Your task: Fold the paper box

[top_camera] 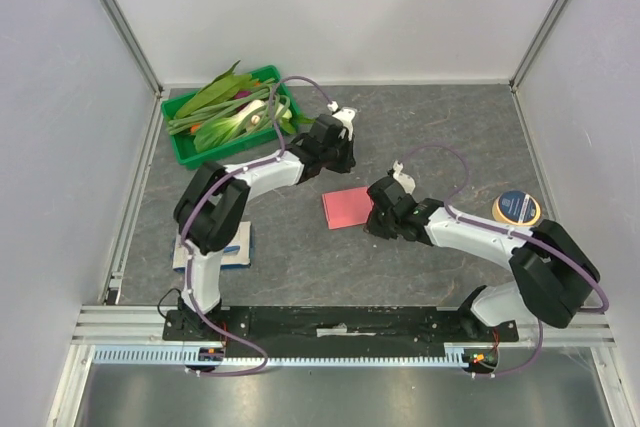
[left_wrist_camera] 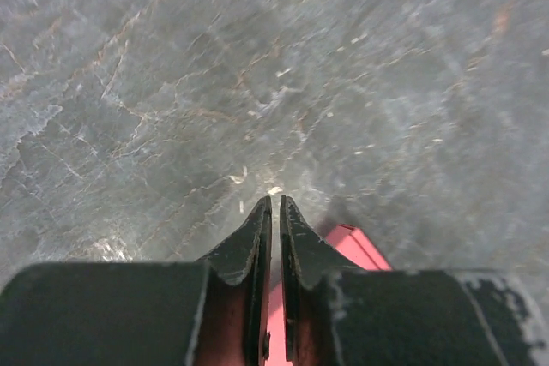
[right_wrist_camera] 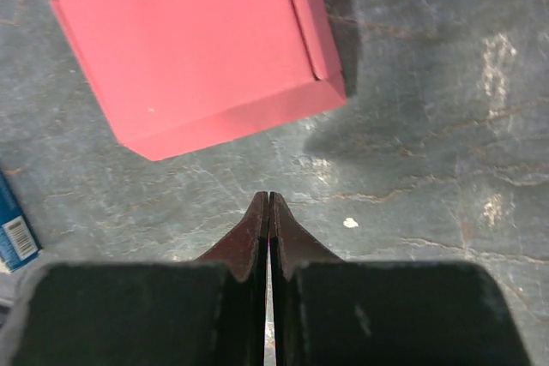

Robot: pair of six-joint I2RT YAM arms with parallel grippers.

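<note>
Booklet, white and blue [top_camera: 240,247], at far left, laid flat on grey marbled tabletop [top_camera: 450,137] by the left arm's base. Behind it, rectangular green plastic tray [top_camera: 176,142] heaped with leafy greens [top_camera: 225,107]. Found left gripper [left_wrist_camera: 275,201] closed to a hairline gap, clamped on nothing, above bare tabletop. Saw pink-red cardboard box [right_wrist_camera: 193,49] lying folded shut mid-table, between both arms. Found right gripper [right_wrist_camera: 268,197] pinched together, empty, tips just short of the box's edge. Farthest right, round yellow-rimmed disc with dark blue face [top_camera: 517,209].
</note>
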